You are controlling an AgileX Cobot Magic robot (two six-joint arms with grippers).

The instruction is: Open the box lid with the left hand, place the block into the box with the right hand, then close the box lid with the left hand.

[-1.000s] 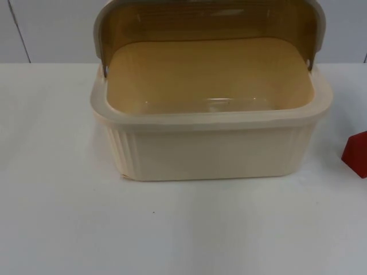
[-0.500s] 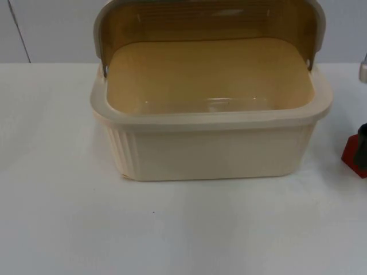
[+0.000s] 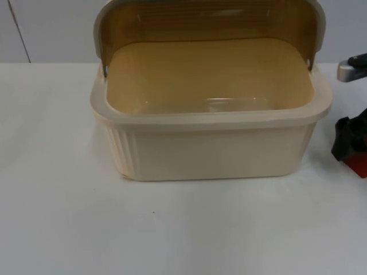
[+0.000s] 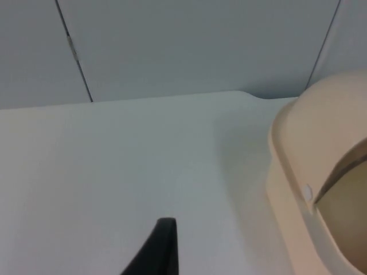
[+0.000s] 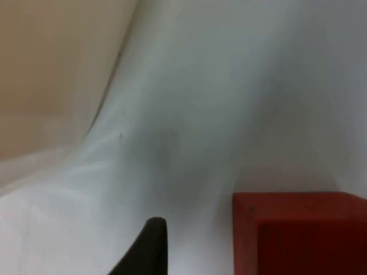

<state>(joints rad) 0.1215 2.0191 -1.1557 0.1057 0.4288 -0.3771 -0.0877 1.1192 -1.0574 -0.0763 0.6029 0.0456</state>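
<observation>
Red, the block [image 3: 359, 165] sits on the white surface [image 3: 183, 229] just beside the box's right wall, partly covered by my right gripper [image 3: 348, 139], which reaches in from the right edge of the top view and hangs low over it. From my right wrist the block [image 5: 298, 232] lies close beyond one black fingertip [image 5: 150, 246], off to its side, with the box's cream wall [image 5: 51, 74] on the other side; whether these jaws are spread or pressed together I cannot tell. The cream box [image 3: 212, 143] stands mid-surface with its amber lid [image 3: 209, 23] tipped back, its inside bare. My left arm waits: its wrist looks over the surface toward the box's outer curve [image 4: 312, 172], one fingertip [image 4: 160, 249] showing, and I cannot tell the state of those jaws either. A second ago the block lay uncovered; since then my right gripper has come in over it. Behind the surface stands the grey partition wall [image 4: 189, 46] with its dark seams.
</observation>
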